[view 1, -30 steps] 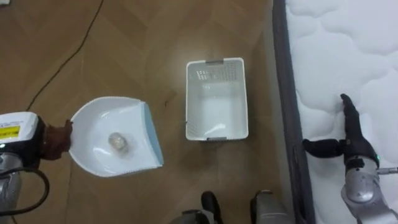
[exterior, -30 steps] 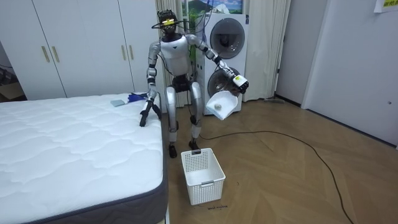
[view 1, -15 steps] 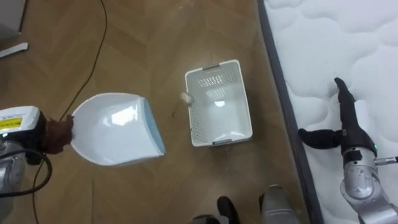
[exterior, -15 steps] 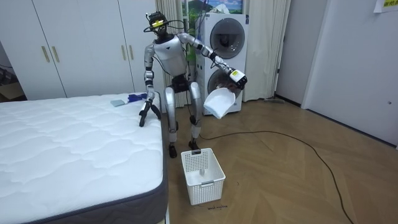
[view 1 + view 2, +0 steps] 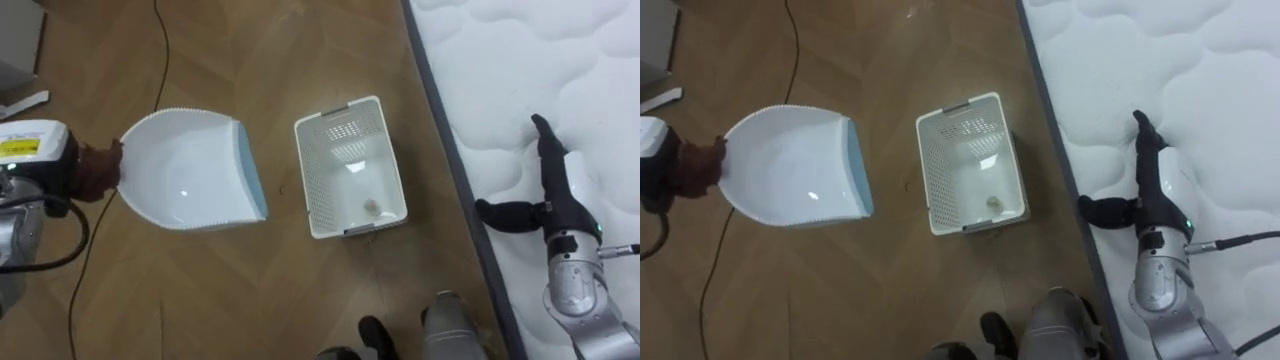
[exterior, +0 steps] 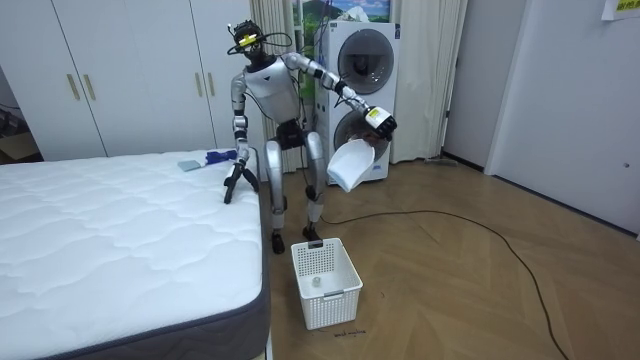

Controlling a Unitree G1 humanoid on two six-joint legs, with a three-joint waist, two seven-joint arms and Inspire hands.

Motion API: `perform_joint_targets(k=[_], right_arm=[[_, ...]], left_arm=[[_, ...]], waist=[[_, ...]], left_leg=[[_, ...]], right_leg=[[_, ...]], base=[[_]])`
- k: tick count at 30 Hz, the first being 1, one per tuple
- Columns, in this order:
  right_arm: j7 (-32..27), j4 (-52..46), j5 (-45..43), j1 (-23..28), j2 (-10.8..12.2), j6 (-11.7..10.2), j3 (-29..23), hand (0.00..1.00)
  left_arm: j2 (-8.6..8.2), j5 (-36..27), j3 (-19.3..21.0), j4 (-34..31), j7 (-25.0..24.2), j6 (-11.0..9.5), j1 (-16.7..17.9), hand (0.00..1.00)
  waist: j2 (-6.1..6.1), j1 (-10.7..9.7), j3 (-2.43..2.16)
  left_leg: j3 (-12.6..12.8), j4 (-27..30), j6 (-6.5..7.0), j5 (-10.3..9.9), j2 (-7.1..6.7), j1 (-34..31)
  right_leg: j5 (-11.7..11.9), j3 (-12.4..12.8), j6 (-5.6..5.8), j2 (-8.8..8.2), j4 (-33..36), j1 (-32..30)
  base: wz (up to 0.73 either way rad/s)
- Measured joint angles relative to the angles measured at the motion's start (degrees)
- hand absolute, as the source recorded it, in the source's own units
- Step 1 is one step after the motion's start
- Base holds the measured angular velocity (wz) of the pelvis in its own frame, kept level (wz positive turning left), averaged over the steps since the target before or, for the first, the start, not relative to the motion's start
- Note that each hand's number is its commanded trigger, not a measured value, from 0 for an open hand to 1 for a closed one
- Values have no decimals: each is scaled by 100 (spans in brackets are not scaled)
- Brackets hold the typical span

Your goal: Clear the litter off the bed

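A white dustpan [image 5: 190,172] with a blue lip hangs empty over the wooden floor, tipped toward a white basket [image 5: 303,180]. My left hand [image 5: 92,170] is shut on the dustpan's handle at the view's left. A small pale crumpled ball [image 5: 370,206] lies on the basket's floor near its front wall. My right hand [image 5: 555,195] is open, fingers straight and thumb spread, resting on the white quilted mattress [image 5: 560,80] near its edge. In the room view I stand at the bed's corner with the dustpan [image 6: 350,165] raised above the basket [image 6: 335,300].
The bed's dark side [image 5: 450,150] runs close along the basket's right. A blue cloth and a small pad [image 6: 205,158] lie on the mattress's far corner. Stacked washing machines [image 6: 360,60] stand behind me and white wardrobes [image 6: 120,80] line the wall.
The small ball has left the dustpan and dropped into the basket. My left arm has lifted and tipped the dustpan. My right hand stays on the mattress.
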Motion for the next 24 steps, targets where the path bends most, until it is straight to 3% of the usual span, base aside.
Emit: perform_joint_targets(k=[8,11,13,15,16,17,18,22,24], right_arm=[[59,-24,2,22,-2,-45,6,0],[119,1,48,55,0,-107,14,0],[121,52,41,72,2,-138,27,0],[121,55,64,153,4,-130,74,0],[121,66,92,166,9,-123,103,0],[121,134,127,164,22,-103,199,0],[121,172,161,189,29,-51,287,0],[105,419,338,307,31,34,304,0],[83,377,343,585,31,120,-69,0]], left_arm=[[1,-40,-6,-199,198,-5,14,100],[1,-39,-4,-255,506,-63,67,100],[1,-22,27,-331,732,-106,139,100],[1,-41,306,-933,995,-117,586,100],[1,-41,312,-1041,1055,-123,674,100],[0,-37,330,-1180,1149,-172,848,100],[0,-42,352,-1288,1249,-249,1060,100],[-4,-42,494,-1377,1424,-476,1584,100],[-3,-47,1044,-1807,1462,-609,2080,100]], waist=[[-46,-23,38],[-145,1,80],[-231,73,82],[-475,304,51],[-515,321,34],[-625,425,1],[-765,537,-67],[-919,631,-154],[-955,769,-181]], left_leg=[[-14,107,-11,-106,46,-14],[13,187,-29,-189,87,66],[-11,256,-53,-255,120,81],[-385,267,-152,-322,27,121],[-515,275,-174,-335,5,121],[-541,255,-215,-359,20,182],[-566,222,-254,-383,77,250],[-889,169,-309,-415,211,559],[-962,-56,-316,-418,294,801]], right_leg=[[-31,15,3,39,-3,12],[-34,68,-2,80,-2,81],[-34,132,-3,144,-7,93],[-16,348,-28,264,-27,60],[-9,368,-26,306,-54,81],[37,462,-24,422,-149,138],[112,557,-53,524,-252,175],[314,560,-73,775,-825,706],[500,577,-64,880,-1257,1008]], base=[[-2],[-18],[-32],[-57],[-47],[-58],[-66],[-36],[-34]])
